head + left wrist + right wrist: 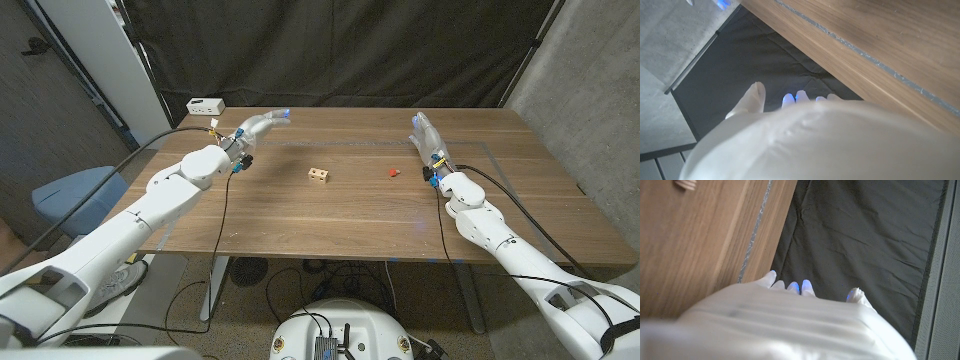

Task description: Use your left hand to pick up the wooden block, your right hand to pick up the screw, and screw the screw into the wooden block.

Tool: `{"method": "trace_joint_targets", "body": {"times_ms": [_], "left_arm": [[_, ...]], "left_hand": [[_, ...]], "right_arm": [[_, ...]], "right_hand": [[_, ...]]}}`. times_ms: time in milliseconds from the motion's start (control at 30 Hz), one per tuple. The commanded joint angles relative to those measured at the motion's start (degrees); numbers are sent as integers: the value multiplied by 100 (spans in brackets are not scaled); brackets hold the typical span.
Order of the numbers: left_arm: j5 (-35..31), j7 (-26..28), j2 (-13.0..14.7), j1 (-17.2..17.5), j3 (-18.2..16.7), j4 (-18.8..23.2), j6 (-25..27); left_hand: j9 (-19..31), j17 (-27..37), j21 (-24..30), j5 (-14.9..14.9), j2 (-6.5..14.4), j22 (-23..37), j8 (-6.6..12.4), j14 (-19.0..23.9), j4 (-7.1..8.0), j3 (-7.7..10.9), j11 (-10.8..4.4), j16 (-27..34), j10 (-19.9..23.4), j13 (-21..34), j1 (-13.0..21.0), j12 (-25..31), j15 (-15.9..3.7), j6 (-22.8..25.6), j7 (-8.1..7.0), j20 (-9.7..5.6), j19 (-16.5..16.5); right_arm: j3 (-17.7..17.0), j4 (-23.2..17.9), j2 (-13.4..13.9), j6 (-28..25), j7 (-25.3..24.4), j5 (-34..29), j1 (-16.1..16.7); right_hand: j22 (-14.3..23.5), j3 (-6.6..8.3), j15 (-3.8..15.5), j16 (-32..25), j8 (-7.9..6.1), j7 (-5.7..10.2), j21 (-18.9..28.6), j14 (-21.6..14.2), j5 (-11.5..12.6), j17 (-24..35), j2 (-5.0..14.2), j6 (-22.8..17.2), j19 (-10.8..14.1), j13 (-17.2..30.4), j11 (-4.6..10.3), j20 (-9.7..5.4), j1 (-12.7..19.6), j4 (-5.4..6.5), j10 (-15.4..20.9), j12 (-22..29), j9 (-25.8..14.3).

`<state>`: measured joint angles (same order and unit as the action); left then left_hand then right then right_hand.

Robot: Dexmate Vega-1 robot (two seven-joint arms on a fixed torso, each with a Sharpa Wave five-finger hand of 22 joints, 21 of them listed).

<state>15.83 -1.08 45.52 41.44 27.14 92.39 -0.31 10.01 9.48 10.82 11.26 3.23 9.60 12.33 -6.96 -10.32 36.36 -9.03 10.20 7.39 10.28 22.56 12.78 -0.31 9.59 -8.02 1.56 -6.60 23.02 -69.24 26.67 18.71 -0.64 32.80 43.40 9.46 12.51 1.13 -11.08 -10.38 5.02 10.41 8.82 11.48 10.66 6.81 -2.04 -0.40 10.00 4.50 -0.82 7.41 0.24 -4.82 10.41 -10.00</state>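
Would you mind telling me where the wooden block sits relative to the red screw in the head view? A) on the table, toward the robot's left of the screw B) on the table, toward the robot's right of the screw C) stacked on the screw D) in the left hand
A: the wooden block lies on the table, apart from the screw and toward the left hand.

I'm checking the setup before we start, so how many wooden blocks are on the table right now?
1. The wooden block sits near the middle of the table, between the two hands, with the red screw apart from it on the robot's right. No other blocks are visible.
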Motion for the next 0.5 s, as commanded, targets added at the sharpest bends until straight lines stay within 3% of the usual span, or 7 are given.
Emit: {"method": "trace_joint_targets", "body": {"times_ms": [33,500], "left_arm": [[-785,-56,367,-219,193,645,615],[-1477,-686,623,-614,500,1140,1229]], "left_hand": [[19,16,36,42,-73,15,53,51,-46,-1,-47,58,115,34,148,41,-31,95,-74,0,54],[27,23,34,-69,-440,7,25,151,-59,-79,-148,55,202,48,477,13,-27,120,-171,170,181]], "right_arm": [[-1,176,-12,126,72,-24,-59],[-48,186,57,111,86,15,-3]], "right_hand": [[27,40,-4,-10,-29,20,49,19,57,16,-32,-7,7,28,23,17,10,14,-22,23,-29],[27,42,-18,-9,-33,30,51,18,62,16,-39,-17,9,29,32,36,-4,18,-26,23,-30]]}}
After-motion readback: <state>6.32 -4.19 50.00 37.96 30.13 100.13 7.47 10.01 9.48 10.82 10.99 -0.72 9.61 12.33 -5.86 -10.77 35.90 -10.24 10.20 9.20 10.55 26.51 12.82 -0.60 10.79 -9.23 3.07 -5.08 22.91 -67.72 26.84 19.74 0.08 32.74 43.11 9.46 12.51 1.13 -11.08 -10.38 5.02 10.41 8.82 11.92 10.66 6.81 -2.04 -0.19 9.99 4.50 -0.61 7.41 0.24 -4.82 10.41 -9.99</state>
